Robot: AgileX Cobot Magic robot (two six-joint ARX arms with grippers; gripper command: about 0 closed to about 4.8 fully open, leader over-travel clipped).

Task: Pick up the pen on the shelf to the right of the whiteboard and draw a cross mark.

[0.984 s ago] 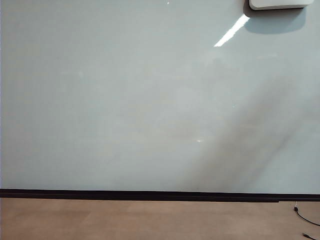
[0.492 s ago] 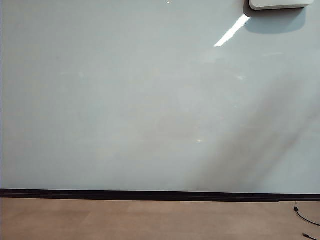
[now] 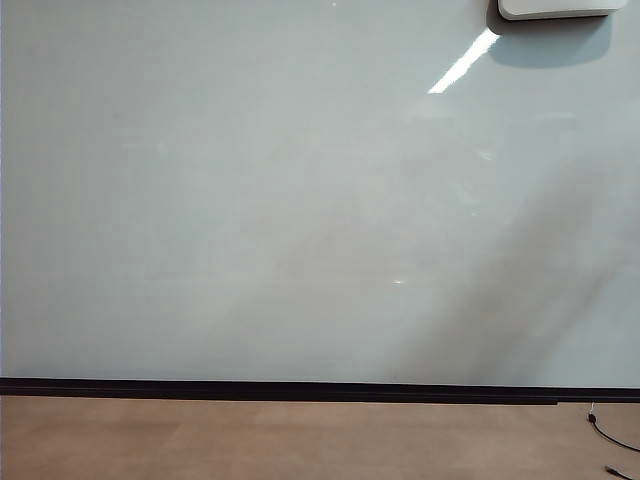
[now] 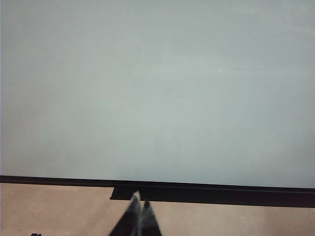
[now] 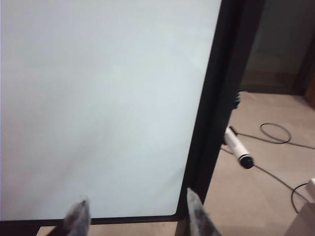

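Observation:
The whiteboard [image 3: 300, 190] fills the exterior view, pale and glossy, with a black strip [image 3: 300, 390] along its lower edge. No cross mark shows on it, and neither gripper is in that view. In the right wrist view the pen [image 5: 238, 147], white with a dark tip, juts out just beyond the board's black right frame [image 5: 219, 98]. I cannot make out the shelf that bears it. My right gripper [image 5: 137, 202] is open and empty, short of the board's lower right corner and well apart from the pen. My left gripper [image 4: 140, 200] is shut and empty, facing the whiteboard [image 4: 157, 88].
A white box [image 3: 560, 8] is fixed at the board's top right. Black cables [image 5: 275, 135] lie on the tan floor [image 5: 246, 196] beyond the frame, and one cable [image 3: 612, 438] shows at the exterior view's lower right. A dark knob [image 5: 237, 100] sits on the frame above the pen.
The faint shadows across the right part of the board have shifted. Nothing else differs in the exterior view.

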